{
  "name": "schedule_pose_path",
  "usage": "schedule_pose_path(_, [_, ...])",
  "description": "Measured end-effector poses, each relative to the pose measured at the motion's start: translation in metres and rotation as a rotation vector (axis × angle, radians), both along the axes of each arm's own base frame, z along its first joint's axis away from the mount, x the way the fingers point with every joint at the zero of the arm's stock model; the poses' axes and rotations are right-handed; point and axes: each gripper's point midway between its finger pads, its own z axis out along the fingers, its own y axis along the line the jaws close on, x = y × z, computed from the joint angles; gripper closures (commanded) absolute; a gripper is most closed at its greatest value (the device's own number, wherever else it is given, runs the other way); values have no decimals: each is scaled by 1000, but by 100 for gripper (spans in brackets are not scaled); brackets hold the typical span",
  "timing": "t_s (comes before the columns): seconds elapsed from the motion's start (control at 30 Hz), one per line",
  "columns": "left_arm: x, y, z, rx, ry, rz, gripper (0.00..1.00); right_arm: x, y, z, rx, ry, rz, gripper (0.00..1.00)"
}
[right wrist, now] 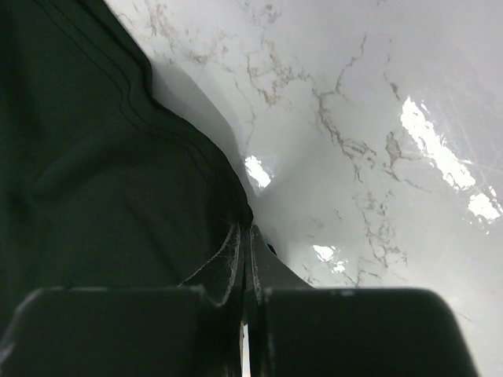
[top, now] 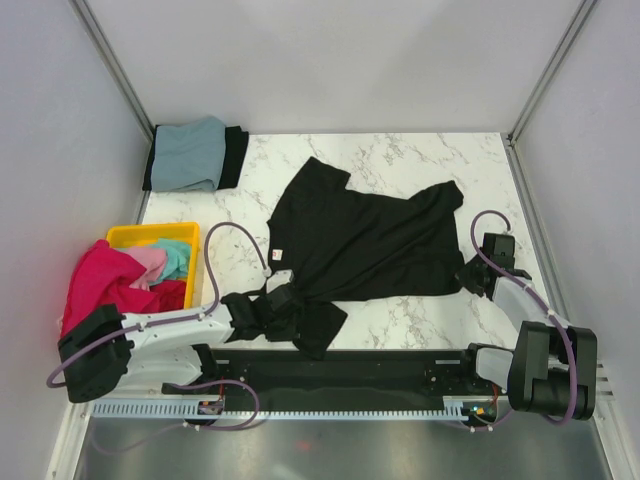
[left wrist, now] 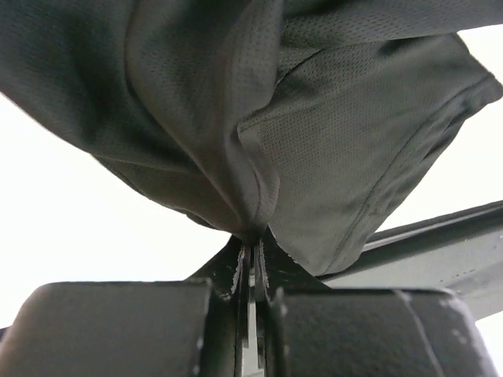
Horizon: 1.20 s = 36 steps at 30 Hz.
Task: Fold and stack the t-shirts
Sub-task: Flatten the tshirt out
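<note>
Your left gripper [left wrist: 253, 242] pinches one corner of the big black t-shirt [top: 365, 240] and your right gripper [right wrist: 245, 234] pinches its other side, so you can pull it flat on the table [top: 420, 160] for folding.

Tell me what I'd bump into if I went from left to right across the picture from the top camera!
Yellow bin → large black t-shirt → right arm
</note>
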Motion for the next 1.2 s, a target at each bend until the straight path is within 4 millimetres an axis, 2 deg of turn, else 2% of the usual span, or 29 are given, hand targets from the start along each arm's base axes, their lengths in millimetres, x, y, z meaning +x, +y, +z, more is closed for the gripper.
schedule_pose_path(0.07, [4,2,5,17,-17,10,98,-3,3,1,14,5,6,100])
schedule_pose_path(0.13, [10,2,22,28,-44,13,98,-6,7,8,32,12,13,100])
schedule_pose_path(0.23, [28,-7,82,-25,-155,12,98,7,10,47,46,-53,26,100])
schedule_pose_path(0.3, [43,-15,142,-99,-269,3,98,26,9,101,38,-157,33,100])
schedule_pose_path(0.37, [56,-19,215,-192,-412,-7,98,48,5,179,8,-328,39,100])
schedule_pose_path(0.47, [65,-8,299,-256,-587,-26,98,49,3,288,-40,-569,39,100])
schedule_pose_path(0.53, [67,5,347,-269,-696,-44,98,31,4,355,-74,-712,30,100])
schedule_pose_path(0.6, [66,17,386,-276,-784,-69,98,8,4,408,-105,-831,15,100])
schedule_pose_path(0.63, [65,23,405,-279,-829,-84,98,-7,4,431,-119,-879,6,100])
schedule_pose_path(0.73, [58,38,454,-296,-946,-132,98,-48,3,483,-158,-1000,-32,100])
schedule_pose_path(0.83, [47,54,493,-318,-1055,-190,98,-86,0,516,-188,-1084,-79,100])
schedule_pose_path(0.93, [37,72,523,-336,-1147,-216,98,-117,-5,535,-212,-1144,-127,100])
schedule_pose_path(1.0, [32,82,536,-338,-1192,-220,98,-130,-8,542,-229,-1166,-151,100])
schedule_pose_path(1.1, [34,88,548,-306,-1240,-221,96,-132,-14,543,-249,-1159,-180,100])
schedule_pose_path(1.13, [39,88,552,-276,-1257,-215,96,-127,-16,542,-255,-1147,-184,100])
schedule_pose_path(1.2, [54,81,558,-205,-1282,-196,95,-105,-21,536,-266,-1100,-191,100])
